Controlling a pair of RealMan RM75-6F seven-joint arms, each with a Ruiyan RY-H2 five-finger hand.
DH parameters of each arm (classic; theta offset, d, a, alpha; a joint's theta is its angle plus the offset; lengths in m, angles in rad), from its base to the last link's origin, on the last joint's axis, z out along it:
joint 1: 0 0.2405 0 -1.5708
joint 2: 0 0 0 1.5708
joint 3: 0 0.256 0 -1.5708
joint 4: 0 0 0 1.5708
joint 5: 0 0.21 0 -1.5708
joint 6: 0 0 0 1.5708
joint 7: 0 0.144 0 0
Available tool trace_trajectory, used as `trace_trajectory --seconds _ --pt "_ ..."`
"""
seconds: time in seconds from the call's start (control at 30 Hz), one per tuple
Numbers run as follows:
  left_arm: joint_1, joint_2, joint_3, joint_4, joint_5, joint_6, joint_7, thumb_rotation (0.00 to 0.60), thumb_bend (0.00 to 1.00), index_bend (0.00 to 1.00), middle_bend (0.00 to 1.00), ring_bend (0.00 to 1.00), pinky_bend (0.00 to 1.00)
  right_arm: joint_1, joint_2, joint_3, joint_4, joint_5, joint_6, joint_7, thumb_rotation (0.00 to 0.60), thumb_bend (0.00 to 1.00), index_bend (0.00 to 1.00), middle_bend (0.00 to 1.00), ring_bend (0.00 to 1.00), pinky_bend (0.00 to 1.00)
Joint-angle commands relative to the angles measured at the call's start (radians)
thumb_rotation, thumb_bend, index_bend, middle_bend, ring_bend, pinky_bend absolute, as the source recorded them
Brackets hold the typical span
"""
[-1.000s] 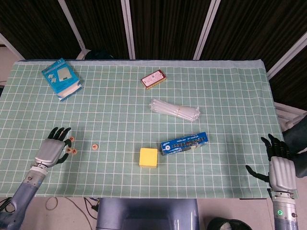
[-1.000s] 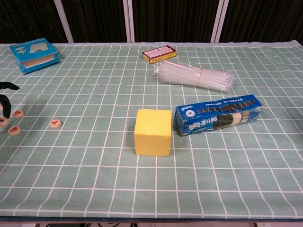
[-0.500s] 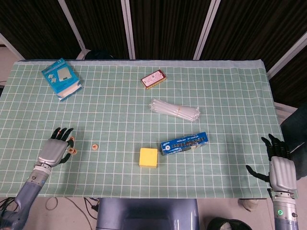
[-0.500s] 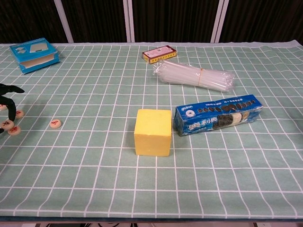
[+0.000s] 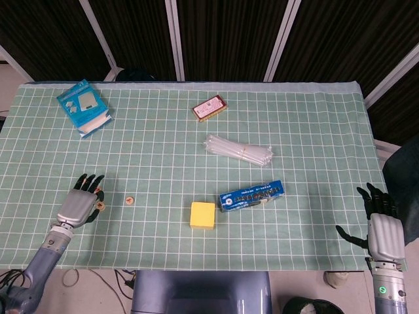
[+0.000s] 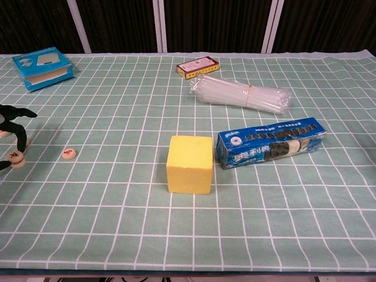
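Observation:
My left hand lies palm down near the table's front left, fingers spread over small round wooden pieces. One piece shows just right of the hand, and a fingertip stands beside it in the chest view. Another piece lies apart to the right. Only the fingers of this hand show in the chest view, and one piece is held between thumb and forefinger. My right hand hovers at the front right edge, fingers apart and empty.
A yellow block sits front centre with a blue biscuit box to its right. Behind them lie a clear pack of straws and a small red box. A blue box sits far left.
My left hand has crept a little to the right over the wooden pieces, its fingers reaching further into the chest view and covering one piece. The right hand has not moved.

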Motion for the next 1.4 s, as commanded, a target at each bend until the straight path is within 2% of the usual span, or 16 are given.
trace_trajectory --seconds 0.03,1.4 --pt "-0.001 -0.002 0.001 -0.001 -0.001 0.001 0.007 0.600 0.36 0.49 0.05 0.00 0.00 0.000 0.000 0.000 0.000 0.000 0.000 0.000 0.600 0.27 0.12 0.05 0.00 0.00" --pt "-0.003 -0.019 0.008 0.001 -0.013 0.015 0.067 0.600 0.35 0.43 0.05 0.00 0.00 0.002 0.002 0.000 -0.004 0.011 -0.007 -0.008 0.600 0.27 0.12 0.05 0.00 0.00"
